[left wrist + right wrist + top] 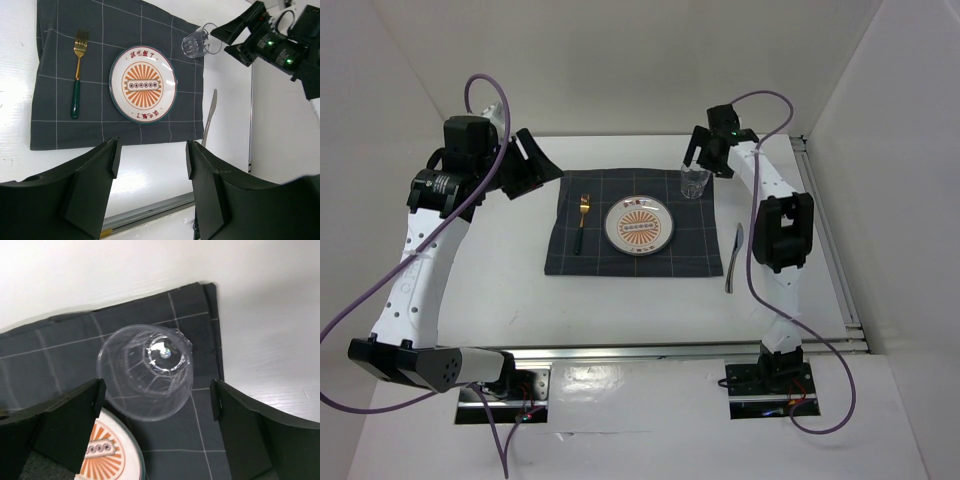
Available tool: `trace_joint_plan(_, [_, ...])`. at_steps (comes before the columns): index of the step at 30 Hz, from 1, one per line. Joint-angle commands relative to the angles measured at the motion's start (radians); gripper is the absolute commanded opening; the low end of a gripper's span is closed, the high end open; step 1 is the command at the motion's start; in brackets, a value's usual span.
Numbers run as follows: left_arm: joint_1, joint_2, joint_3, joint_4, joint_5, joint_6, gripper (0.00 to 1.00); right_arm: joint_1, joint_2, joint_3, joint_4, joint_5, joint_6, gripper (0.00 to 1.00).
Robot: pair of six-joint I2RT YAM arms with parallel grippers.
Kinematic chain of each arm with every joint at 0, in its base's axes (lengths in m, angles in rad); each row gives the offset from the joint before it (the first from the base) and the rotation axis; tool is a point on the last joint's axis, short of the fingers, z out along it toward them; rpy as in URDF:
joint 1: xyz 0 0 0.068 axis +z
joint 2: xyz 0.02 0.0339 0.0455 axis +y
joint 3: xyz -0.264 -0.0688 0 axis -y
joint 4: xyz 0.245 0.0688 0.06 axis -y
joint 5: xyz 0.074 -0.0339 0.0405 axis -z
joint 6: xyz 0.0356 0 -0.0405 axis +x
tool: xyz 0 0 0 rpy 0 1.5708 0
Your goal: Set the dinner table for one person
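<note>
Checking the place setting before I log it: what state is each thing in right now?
glass: upright, empty, on the mat's corner
plate: flat on the mat, empty
fork: lying on the mat beside the plate
knife: lying on the dinner table, off the mat
left gripper: open
right gripper: open, at the glass

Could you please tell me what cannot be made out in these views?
Right wrist view: the plate is cut off by the bottom edge.
Left wrist view: the knife has its lower end hidden behind the left gripper.
Top view: the plate's lettering is too small to read.
</note>
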Motion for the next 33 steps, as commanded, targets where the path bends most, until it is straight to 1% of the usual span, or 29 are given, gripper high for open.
trace_joint_plan(1, [0.006, -0.017, 0.002, 0.018, -0.006, 0.018, 0.71, -0.010, -0.160, 0.070, -0.019, -0.025, 0.000, 1.00])
trace_joint_plan(4, [0.006, -0.008, 0.023, 0.018, -0.006, 0.028, 0.71, -0.029, -0.258, -0.014, -0.030, 0.010, 0.000, 1.00])
trace_joint_plan(5, [0.015, 0.001, 0.034, 0.041, 0.003, 0.028, 0.71, -0.029, -0.348, -0.069, -0.007, 0.001, 0.000, 1.00])
trace_joint_plan(6, [0.015, 0.001, 0.034, 0.052, 0.024, 0.028, 0.71, -0.054, -0.397, -0.212, 0.013, -0.017, 0.000, 1.00])
trace_joint_plan(7, [0.015, 0.014, 0.048, 0.052, 0.024, 0.028, 0.71, -0.054, -0.445, -0.288, 0.027, -0.043, 0.000, 1.00])
trace_joint_plan(8, [0.015, 0.014, 0.060, 0.064, 0.024, 0.028, 0.71, -0.065, -0.538, -0.363, 0.036, -0.043, 0.009, 1.00])
trace_joint_plan(9, [0.015, 0.014, 0.060, 0.064, 0.024, 0.028, 0.71, -0.065, -0.582, -0.517, 0.036, -0.034, 0.022, 1.00])
trace_joint_plan(10, [0.015, 0.024, 0.073, 0.064, 0.024, 0.028, 0.71, -0.077, -0.623, -0.598, 0.036, -0.025, 0.023, 0.96])
trace_joint_plan(12, [0.024, 0.024, 0.073, 0.064, 0.024, 0.037, 0.71, -0.097, -0.724, -0.741, 0.032, -0.039, 0.044, 0.86])
trace_joint_plan(13, [0.024, 0.024, 0.061, 0.064, 0.035, 0.037, 0.71, -0.120, -0.749, -0.861, 0.031, -0.049, 0.055, 0.82])
trace_joint_plan(14, [0.024, 0.024, 0.060, 0.064, 0.035, 0.037, 0.71, -0.129, -0.772, -0.914, 0.019, -0.050, 0.055, 0.77])
trace_joint_plan(15, [0.024, 0.034, 0.050, 0.064, 0.044, 0.037, 0.71, -0.129, -0.816, -1.001, 0.019, -0.063, 0.068, 0.69])
trace_joint_plan(19, [0.024, 0.043, 0.040, 0.073, 0.063, 0.037, 0.71, -0.147, -0.844, -1.122, 0.033, -0.089, 0.069, 0.62])
trace_joint_plan(20, [0.024, 0.052, 0.040, 0.073, 0.073, 0.037, 0.71, -0.148, -0.844, -1.132, 0.044, -0.089, 0.078, 0.62])
trace_joint_plan(22, [0.024, 0.063, 0.040, 0.073, 0.084, 0.046, 0.71, -0.148, -0.808, -1.142, 0.073, -0.099, 0.069, 0.62])
trace_joint_plan(24, [0.024, 0.072, 0.051, 0.073, 0.084, 0.046, 0.71, -0.148, -0.789, -1.142, 0.105, -0.099, 0.059, 0.57])
trace_joint_plan(27, [0.024, 0.072, 0.051, 0.073, 0.084, 0.046, 0.71, -0.148, -0.743, -1.151, 0.119, -0.074, 0.050, 0.52])
trace_joint_plan(30, [0.024, 0.072, 0.040, 0.073, 0.084, 0.046, 0.71, -0.148, -0.711, -1.151, 0.140, -0.063, 0.036, 0.52])
trace_joint_plan(33, [0.024, 0.063, 0.031, 0.073, 0.084, 0.046, 0.71, -0.148, -0.668, -1.140, 0.163, -0.074, 0.026, 0.49])
